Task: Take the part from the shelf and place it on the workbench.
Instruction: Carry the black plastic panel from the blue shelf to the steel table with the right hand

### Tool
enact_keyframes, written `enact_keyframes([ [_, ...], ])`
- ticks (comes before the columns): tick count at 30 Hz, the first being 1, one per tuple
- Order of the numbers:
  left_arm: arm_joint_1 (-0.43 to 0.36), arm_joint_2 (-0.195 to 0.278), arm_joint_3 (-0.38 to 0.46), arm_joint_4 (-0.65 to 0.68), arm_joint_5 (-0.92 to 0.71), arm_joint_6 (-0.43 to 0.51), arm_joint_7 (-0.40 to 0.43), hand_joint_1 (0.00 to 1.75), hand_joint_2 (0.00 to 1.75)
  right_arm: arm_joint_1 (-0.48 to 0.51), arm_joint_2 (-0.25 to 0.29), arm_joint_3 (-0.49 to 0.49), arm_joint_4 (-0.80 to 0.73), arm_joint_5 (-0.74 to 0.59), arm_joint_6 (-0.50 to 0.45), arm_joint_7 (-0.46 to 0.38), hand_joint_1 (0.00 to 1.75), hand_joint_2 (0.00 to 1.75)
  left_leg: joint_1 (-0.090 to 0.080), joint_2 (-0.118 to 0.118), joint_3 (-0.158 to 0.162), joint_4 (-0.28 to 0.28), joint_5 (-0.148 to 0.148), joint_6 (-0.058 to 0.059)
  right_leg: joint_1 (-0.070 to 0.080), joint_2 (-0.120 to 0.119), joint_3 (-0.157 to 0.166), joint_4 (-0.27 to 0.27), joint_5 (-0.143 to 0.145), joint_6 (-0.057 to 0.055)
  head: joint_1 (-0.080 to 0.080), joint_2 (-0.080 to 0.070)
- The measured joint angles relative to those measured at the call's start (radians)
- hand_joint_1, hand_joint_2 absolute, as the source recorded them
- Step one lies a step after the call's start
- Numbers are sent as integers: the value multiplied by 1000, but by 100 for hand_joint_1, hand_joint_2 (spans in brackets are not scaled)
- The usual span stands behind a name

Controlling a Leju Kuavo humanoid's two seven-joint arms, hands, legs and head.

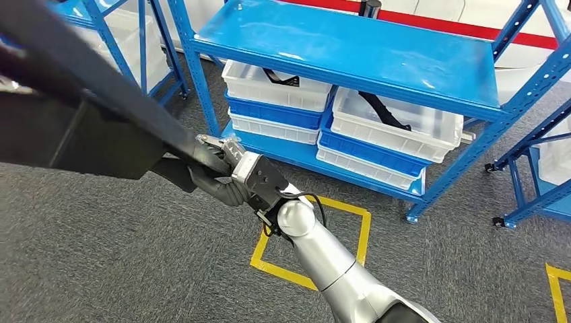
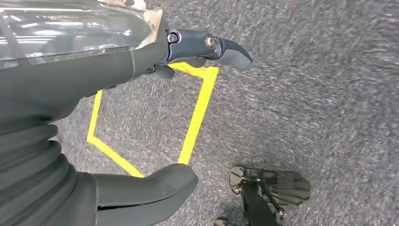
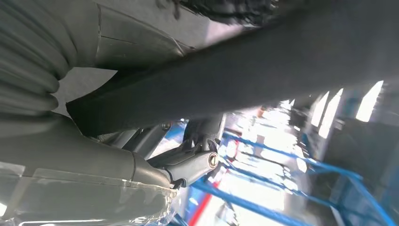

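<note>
The part (image 1: 81,87) is a long black bar with a wider flat body, slanting from the top left of the head view down to my right hand (image 1: 219,176), which grips its lower end above the grey carpet. In the right wrist view the same black part (image 3: 263,70) crosses the picture, with my right hand (image 3: 94,165) wrapped under it. In the left wrist view my left hand (image 2: 70,117) hangs over the floor, thumb and fingers (image 2: 226,47) apart, with nothing between them.
A blue shelf (image 1: 350,47) stands ahead, with white and blue bins (image 1: 397,124) on its lower level; some hold black parts. More blue racks stand at the left (image 1: 114,33) and right (image 1: 539,168). A yellow tape square (image 1: 363,229) marks the carpet. A black stand foot (image 2: 268,188) is near my left hand.
</note>
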Motion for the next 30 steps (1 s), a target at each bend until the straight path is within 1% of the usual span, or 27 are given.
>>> enact_keyframes([
  [1,0,0,1,0,-2,0,0,0,175,0,0,2,17,1,0,4,175,175,0,-11,-1,0,1,0,-3,2,-13,25,-3,5,0,0],
  [2,1,-1,2,0,-4,0,0,0,175,-1,0,4,33,2,0,6,175,175,1,-22,-2,1,2,-1,-6,3,-4,6,12,14,0,0],
  [3,1,-2,3,0,-5,0,0,0,175,-3,1,6,47,4,0,7,175,175,3,-33,-2,3,3,-3,-10,7,22,-48,38,25,0,0],
  [4,1,-3,4,0,-5,0,0,0,175,-7,2,8,60,6,0,7,175,175,5,-45,-4,6,4,-7,-16,21,56,-121,67,36,0,0],
  [5,0,-4,6,0,-5,1,0,0,175,-12,4,10,72,8,0,7,175,175,4,-55,-7,10,4,-12,-20,37,87,-185,90,42,0,0],
  [6,0,-3,7,0,-5,2,1,0,175,-17,7,12,86,11,0,8,175,175,4,-63,-12,13,6,-18,-22,49,107,-226,103,43,0,0],
  [7,1,-3,7,0,-5,4,1,0,175,-20,10,14,99,13,1,9,175,175,5,-70,-17,15,8,-26,-22,58,114,-243,108,40,0,0],
  [9,4,-3,9,0,-5,7,3,0,175,-23,18,16,119,17,2,11,175,175,8,-80,-24,13,14,-40,-19,48,112,-243,114,29,-1,0],
  [10,5,-4,11,0,-5,8,3,0,175,-24,22,16,126,18,2,12,175,175,9,-72,-29,18,11,-45,-20,42,112,-244,117,23,-1,0],
  [11,6,-5,12,0,-5,9,3,0,175,-27,27,17,132,18,2,12,175,175,9,-56,-38,36,-3,-49,-21,34,112,-245,120,15,-2,0],
  [12,5,-5,12,0,-5,9,3,0,175,-30,30,17,138,18,2,12,175,175,9,-35,-56,76,-28,-52,-22,26,111,-247,121,8,-3,0],
  [13,4,-6,13,0,-5,9,3,0,175,-32,32,17,143,18,2,12,175,175,9,-15,-82,135,-60,-55,-19,17,111,-247,121,2,-5,0],
  [14,3,-6,13,0,-5,10,3,0,175,-34,33,18,149,18,2,12,175,175,9,-3,-113,205,-93,-58,-15,6,110,-247,121,-3,-5,0],
  [15,3,-7,13,0,-5,9,3,0,175,-34,33,18,154,18,3,13,175,175,10,2,-139,265,-116,-59,-11,-4,109,-247,120,-5,-5,0],
  [16,4,-8,13,0,-5,9,3,0,175,-34,33,18,159,18,3,13,175,175,10,5,-151,296,-122,-60,-8,-15,109,-246,120,-7,-5,0],
  [17,4,-8,13,0,-5,9,3,0,175,-34,34,18,163,18,3,14,175,175,10,8,-143,287,-110,-58,-6,-24,108,-246,120,-7,-5,0],
  [18,4,-8,14,0,-5,9,3,0,175,-35,35,19,165,18,2,15,175,175,10,12,-115,240,-83,-55,-5,-32,109,-246,120,-7,-5,0],
  [20,3,-8,14,0,-5,10,3,0,175,-40,38,19,167,18,2,15,175,175,4,40,-40,103,-32,-45,2,-45,109,-246,118,-8,-5,0],
  [21,2,-8,14,0,-5,10,3,0,175,-43,39,19,168,17,2,15,175,175,-1,52,-15,55,-19,-40,6,-51,107,-245,117,-7,-5,0],
  [22,1,-8,14,0,-5,10,3,0,175,-45,40,20,170,17,2,15,175,175,-6,60,-4,29,-17,-35,9,-58,106,-245,117,-6,-5,0],
  [24,1,-8,14,0,-5,10,3,0,175,-47,41,21,174,18,2,15,175,175,-13,49,-5,22,-15,-25,11,-73,105,-247,116,-1,-4,0],
  [25,1,-8,14,0,-5,10,3,0,175,-47,43,22,175,18,2,15,175,175,-12,42,-4,16,-11,-19,10,-73,103,-244,112,2,-4,0],
  [26,1,-8,14,0,-5,10,3,0,175,-48,44,23,176,18,2,15,175,175,-11,34,-1,9,-6,-12,8,-63,95,-228,101,4,-4,0],
  [27,1,-8,14,0,-5,10,3,0,175,-49,44,23,177,18,2,15,175,175,-8,27,1,2,-1,-5,7,-46,80,-196,84,5,-4,0],
  [28,0,-8,14,0,-5,10,3,0,175,-49,42,24,178,18,2,15,175,175,-5,19,3,-2,2,0,4,-25,53,-141,59,3,-3,0],
  [29,-1,-8,14,0,-5,10,3,0,175,-48,40,25,180,18,3,15,175,175,-4,10,3,-3,4,2,2,-10,21,-72,32,1,-3,0],
  [30,-2,-8,14,0,-5,10,3,0,175,-45,36,25,183,18,3,15,175,175,-4,-1,2,-2,4,3,0,-1,-9,-7,12,2,-3,0],
])
